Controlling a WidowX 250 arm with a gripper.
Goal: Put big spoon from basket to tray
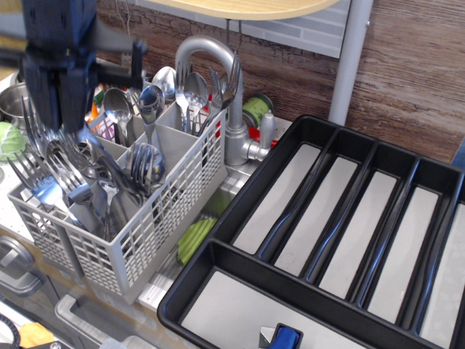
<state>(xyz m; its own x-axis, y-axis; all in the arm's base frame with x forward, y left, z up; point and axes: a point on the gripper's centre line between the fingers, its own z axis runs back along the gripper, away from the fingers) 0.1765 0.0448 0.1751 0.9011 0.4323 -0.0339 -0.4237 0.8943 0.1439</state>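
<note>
Starting nearest the camera: a small blue object (285,338) sat in the tray's (240,200) crosswise compartment, at the bottom edge of view. Tray was black, long parallel compartments lined pale grey, just right of the basket (156,222).

Basket was light grey lattice, several upright compartments. Front compartments held forks (43,174), tines up. Behind those, spoons stood bowl-up; the big spoon (150,109) was one of them, shiny bowl up, handle down in a middle compartment, so in the basket and not in the tray.

A green object (195,238) lay low in the gap between basket and tray.

My gripper (62,94) hung over the basket's left side, above the forks, dark blue and motion-blurred. My jaws stood pressed, or very nearly; could not tell whether anything was pinched in the fingertips.

Behind the basket, a grey metal faucet (218,73) arched up, wood-look wall (414,80) further back.
</note>
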